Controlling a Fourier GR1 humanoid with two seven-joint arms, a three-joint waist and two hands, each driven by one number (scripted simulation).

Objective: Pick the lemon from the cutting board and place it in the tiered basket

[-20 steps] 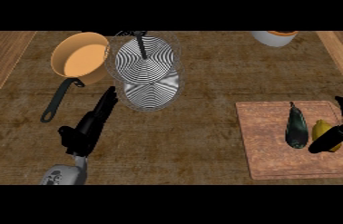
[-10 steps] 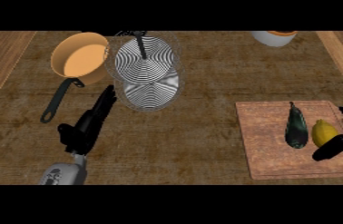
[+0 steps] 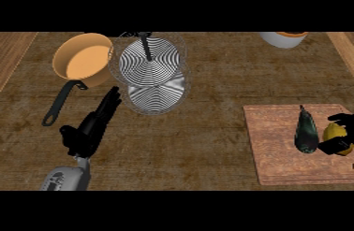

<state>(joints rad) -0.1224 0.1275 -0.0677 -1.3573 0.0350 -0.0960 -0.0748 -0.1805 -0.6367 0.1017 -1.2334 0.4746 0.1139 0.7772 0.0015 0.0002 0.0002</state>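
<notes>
Brown counter (image 3: 207, 146), cutting board (image 3: 283, 155) at right. Lemon (image 3: 336, 133) near board's right edge, long axis hard to tell, right hand (image 3: 336, 143) fingers curled round it. Left hand (image 3: 90, 127) fingers straight, tiered basket (image 3: 151, 71) well apart.

Brown counter (image 3: 207, 146) under cutting board (image 3: 283, 155), pan (image 3: 81, 61)

Lemon (image 3: 336, 131) on cutting board (image 3: 283, 155), right of tiered basket (image 3: 152, 73).

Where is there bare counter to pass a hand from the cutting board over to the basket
Bare counter runs between the cutting board and the left hand, below the tiered basket. It is crowded at the board's right edge, where the right hand curls round the lemon beside a dark vegetable, and between pan and basket.
</notes>
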